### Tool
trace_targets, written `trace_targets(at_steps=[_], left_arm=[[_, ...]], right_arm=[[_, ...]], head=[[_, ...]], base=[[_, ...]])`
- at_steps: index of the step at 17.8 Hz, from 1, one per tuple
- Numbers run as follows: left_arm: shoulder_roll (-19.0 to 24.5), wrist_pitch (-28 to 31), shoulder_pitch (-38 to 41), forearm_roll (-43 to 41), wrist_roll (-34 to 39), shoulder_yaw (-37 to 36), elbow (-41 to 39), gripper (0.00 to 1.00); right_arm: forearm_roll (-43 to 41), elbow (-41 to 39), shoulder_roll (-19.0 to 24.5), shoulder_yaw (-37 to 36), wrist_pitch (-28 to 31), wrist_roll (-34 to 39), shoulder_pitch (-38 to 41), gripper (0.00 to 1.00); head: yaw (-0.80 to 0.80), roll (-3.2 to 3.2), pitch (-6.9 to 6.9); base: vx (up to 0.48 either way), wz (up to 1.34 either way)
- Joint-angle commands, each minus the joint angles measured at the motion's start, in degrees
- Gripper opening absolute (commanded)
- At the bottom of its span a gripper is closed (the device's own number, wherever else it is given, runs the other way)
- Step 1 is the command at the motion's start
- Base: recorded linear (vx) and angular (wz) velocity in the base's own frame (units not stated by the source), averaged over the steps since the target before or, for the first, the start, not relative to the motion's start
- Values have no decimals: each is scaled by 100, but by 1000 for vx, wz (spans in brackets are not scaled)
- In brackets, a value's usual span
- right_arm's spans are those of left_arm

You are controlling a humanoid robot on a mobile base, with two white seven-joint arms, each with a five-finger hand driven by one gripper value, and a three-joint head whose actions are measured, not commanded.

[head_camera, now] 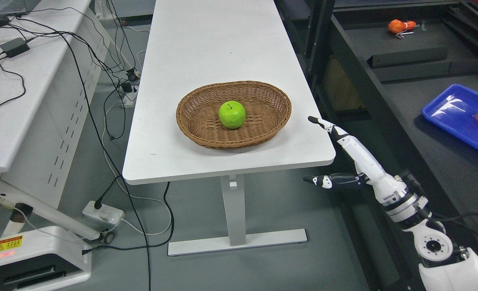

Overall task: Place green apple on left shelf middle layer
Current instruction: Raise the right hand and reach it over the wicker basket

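Wickerwork held the task's fruit: a shiny, round green apple [232, 114] sat upright, stem up, at the centre of a shallow oval brown woven basket [198, 129], whose raised rim would keep it from rolling. That basket rested on the near end of a long white rectangular table [206, 48], presumably so the fruit lay within reach of the robot.

From the picture's 4 o'clock corner rose the right hand [350, 155], white with black fingertips, on a white jointed arm. Its fingers were spread wide and straight and held nothing: one long finger pointed toward 10 o'clock, just off the table's near right corner, while the thumb jutted toward 9 o'clock below the tabletop edge. It stood well apart from the apple, which lay toward 10 o'clock from it. The open posture looked like part of a reach already begun.

At 3 o'clock lay a dark shelf [425, 133], bearing a blue plastic tray [449, 111]. No left shelf was visible, nor the left arm.
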Motion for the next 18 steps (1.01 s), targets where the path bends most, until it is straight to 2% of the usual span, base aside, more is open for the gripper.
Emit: trace_targets(at_steps=[1,5,9,11,14,18], left_arm=[[100,2,0,0,2,0,6,100],[100,2,0,0,2,0,6,100],[100,2,0,0,2,0,-2,100],[100,2,0,0,2,0,-2,100],[100,2,0,0,2,0,-2,100],[100,2,0,0,2,0,-2,100]], right_arm=[[195,9,20,224,353,21,-129,100],[345,27,12,241,379,38,-190,100],[537,27,3,794,405,82,-190,100],[705,27,47,857,746,73,-199,100],[705,27,91,848,1284,30,-611,100],[705,27,12,1014,1250,91,-683,100]], head=[[0,0,0],[0,0,0],[0,0,0],[0,0,0],[0,0,0],[0,0,0]], base=[[0,0],[0,0],[0,0],[21,5],[87,62],[175,21]])
